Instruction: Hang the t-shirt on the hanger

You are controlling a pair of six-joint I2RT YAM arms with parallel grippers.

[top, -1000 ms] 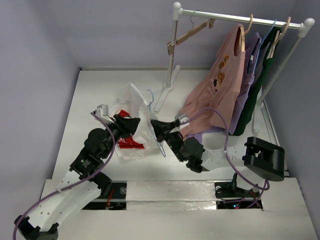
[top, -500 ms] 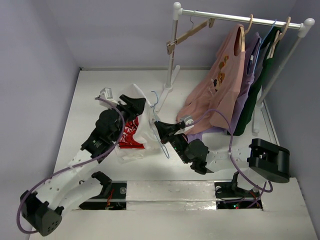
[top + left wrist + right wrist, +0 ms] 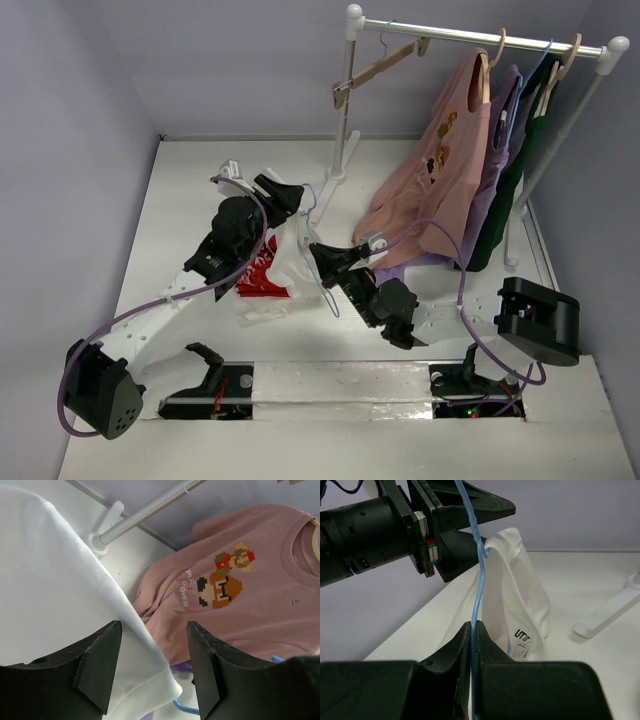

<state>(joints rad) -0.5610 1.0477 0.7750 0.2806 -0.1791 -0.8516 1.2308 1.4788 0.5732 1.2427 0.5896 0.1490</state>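
The white t-shirt (image 3: 262,272) with its red graphic is lifted in a heap at the table's middle left, draped partly over the light-blue wire hanger (image 3: 312,203). My right gripper (image 3: 322,256) is shut on the hanger's wire (image 3: 478,585) and holds it upright; the shirt's collar and label (image 3: 521,641) hang just behind it. My left gripper (image 3: 287,194) is at the shirt's top beside the hook. Its fingers (image 3: 100,662) are open, with a hemmed edge of white fabric (image 3: 60,590) lying between them and a bit of blue wire (image 3: 187,709) below.
A clothes rack (image 3: 480,40) stands at the back right with a pink shirt (image 3: 430,180), a lilac garment (image 3: 500,150), a dark green one (image 3: 515,180) and a wooden hanger (image 3: 380,68). Its foot (image 3: 328,185) is close behind the hanger.
My left arm has moved away from me and right, up to the shirt's top by the hook. The right gripper has shifted slightly right with the hanger.
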